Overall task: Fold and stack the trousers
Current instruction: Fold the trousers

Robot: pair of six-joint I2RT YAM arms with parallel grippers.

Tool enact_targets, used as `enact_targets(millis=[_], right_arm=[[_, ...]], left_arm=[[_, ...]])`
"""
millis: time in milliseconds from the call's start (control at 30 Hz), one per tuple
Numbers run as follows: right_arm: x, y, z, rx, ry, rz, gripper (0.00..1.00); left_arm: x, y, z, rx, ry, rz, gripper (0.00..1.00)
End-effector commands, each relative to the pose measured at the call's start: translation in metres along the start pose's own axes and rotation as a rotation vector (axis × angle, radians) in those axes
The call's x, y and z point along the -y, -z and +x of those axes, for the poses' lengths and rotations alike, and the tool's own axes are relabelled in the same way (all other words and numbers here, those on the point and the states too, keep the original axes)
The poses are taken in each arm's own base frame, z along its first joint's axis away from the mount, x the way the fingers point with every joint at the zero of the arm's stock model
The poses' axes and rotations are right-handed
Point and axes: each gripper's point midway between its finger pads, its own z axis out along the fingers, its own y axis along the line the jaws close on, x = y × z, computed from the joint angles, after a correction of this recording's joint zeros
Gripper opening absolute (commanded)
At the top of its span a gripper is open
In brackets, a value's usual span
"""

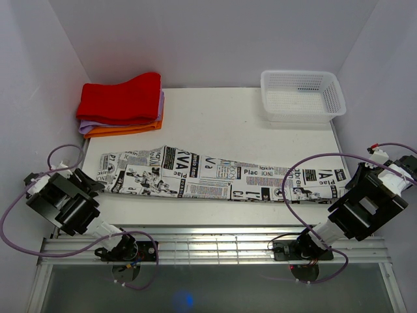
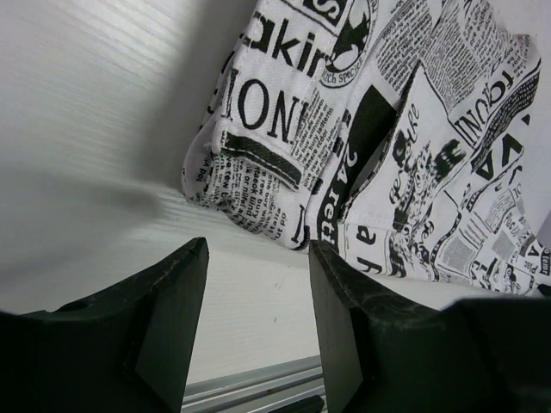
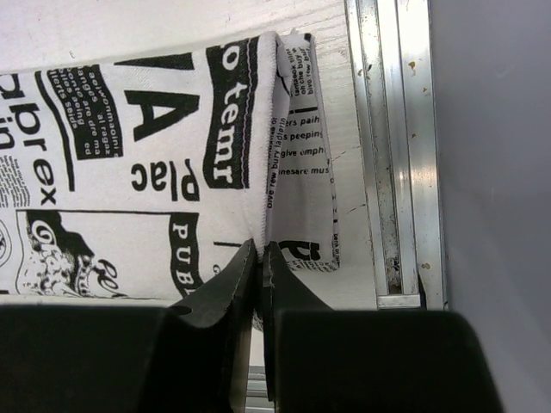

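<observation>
While the right claw pinches, the left stands open

Since a fold needs both ends lifted, the trousers (image 1: 215, 176) lie stretched lengthwise along the near side of the tabletop (image 1: 215, 117), with an arm crouched low at each end. Left wrist: the left claw (image 2: 258, 258) gapes, angled down just short of the cloth's corner. Right wrist: the right claw (image 3: 258, 258) is nipped together on the end hem.
</observation>
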Motion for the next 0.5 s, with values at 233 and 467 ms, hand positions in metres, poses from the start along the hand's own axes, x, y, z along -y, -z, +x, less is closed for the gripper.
enact_targets(millis=[233, 467], right_arm=[[0.008, 0.004, -0.014, 0.021, 0.023, 0.028, 0.08], [0.007, 0.004, -0.013, 0.020, 0.024, 0.026, 0.08]], left_arm=[[0.012, -0.013, -0.009, 0.050, 0.051, 0.106, 0.63], [0.012, -0.021, -0.008, 0.040, 0.098, 0.126, 0.63]])
